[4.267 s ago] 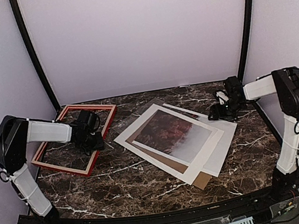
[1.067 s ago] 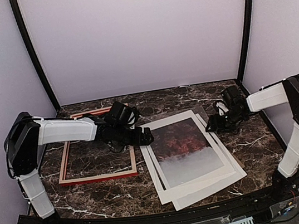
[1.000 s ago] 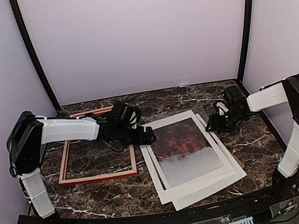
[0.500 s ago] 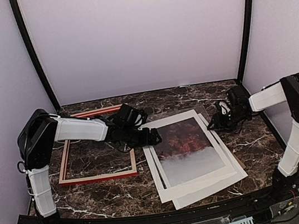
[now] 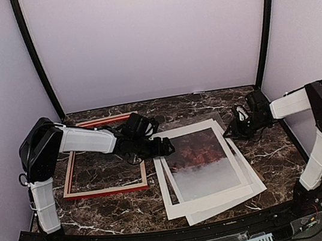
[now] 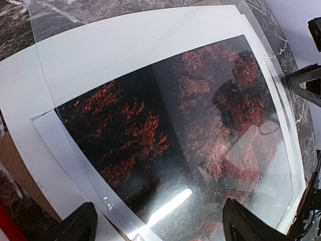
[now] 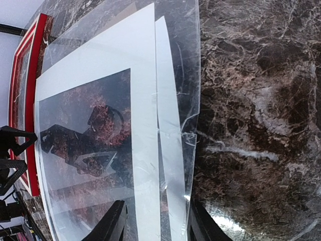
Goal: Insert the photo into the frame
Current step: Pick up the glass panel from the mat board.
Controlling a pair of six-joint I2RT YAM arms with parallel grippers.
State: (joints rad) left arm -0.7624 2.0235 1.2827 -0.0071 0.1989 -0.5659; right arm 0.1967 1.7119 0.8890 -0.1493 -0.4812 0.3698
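looking down at the dark marble surface (image 5: 275, 155), i've got the frame (image 5: 105, 190) lying flat on the left side, pale wood face up with a red outer edge, marble showing through its opening. just beside it on the right sits a stack of sheets, and the photo (image 5: 197, 151) is in that stack, red-orange leaves at the far end fading to grey mist at the near end, so it's not in the frame yet. a cream-white mat (image 5: 209, 198) borders it, and a second white sheet (image 5: 228, 207) fans out from under it on the right and near sides. over the top lies a clear pane (image 7: 175, 60), glossy and catching reflections of the arms, its edge reaching past the white sheets on the right. a sliver of brown board (image 6: 14, 168) peeks out at the stack's left edge.

left hand (image 5: 166, 147) comes in across the frame's far right corner to the stack's left edge, low over the dark end of the photo. its fingers (image 6: 80, 228) are spread wide over the sheets.

right hand (image 5: 233, 129) is down at the stack's far right corner, fingers (image 7: 114, 223) part-way apart and narrower than the left's. from its wrist view they sit either side of the pane's edge. i can't tell whether either finger touches the pane.
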